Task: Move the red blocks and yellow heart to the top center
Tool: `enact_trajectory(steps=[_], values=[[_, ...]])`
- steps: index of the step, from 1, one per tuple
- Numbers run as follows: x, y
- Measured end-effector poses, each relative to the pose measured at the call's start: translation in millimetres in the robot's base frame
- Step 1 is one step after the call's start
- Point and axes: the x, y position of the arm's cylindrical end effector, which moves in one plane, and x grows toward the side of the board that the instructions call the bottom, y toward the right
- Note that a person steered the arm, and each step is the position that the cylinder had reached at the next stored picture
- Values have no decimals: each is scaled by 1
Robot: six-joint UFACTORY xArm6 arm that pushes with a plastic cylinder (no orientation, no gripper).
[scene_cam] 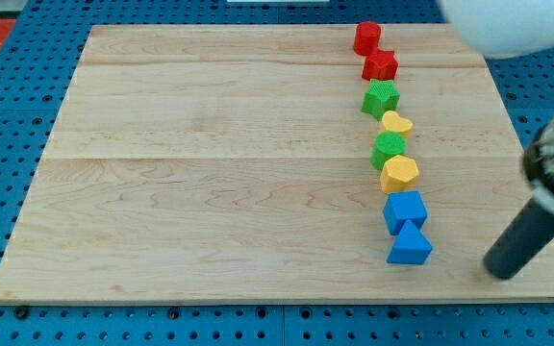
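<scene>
Two red blocks stand at the view's top, right of centre: a small red block (pixel 366 38) near the board's top edge and a red star-like block (pixel 380 65) just below it. The yellow heart (pixel 397 123) lies further down the same column, between a green star block (pixel 381 98) and a green block (pixel 390 149). My tip (pixel 500 271) rests on the board at the lower right, well right of the column and level with the blue blocks. It touches no block.
Below the green block the column continues with a yellow hexagon (pixel 399 174), a blue cube-like block (pixel 405 210) and a blue triangle (pixel 410 246). The wooden board (pixel 210 173) lies on a blue pegboard. The arm's white body is blurred at the top right.
</scene>
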Motion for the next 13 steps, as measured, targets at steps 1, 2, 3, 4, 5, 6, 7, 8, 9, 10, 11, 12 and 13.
enact_trajectory(steps=[1,2,3,4,5,6,7,8,9,10,11,12,13], values=[[-45,4],[-99,4],[-154,4],[-208,1],[-227,25],[-290,24],[-347,6],[-380,-27],[-365,-125],[-344,-135],[-334,-153],[-353,-210],[-355,-208]])
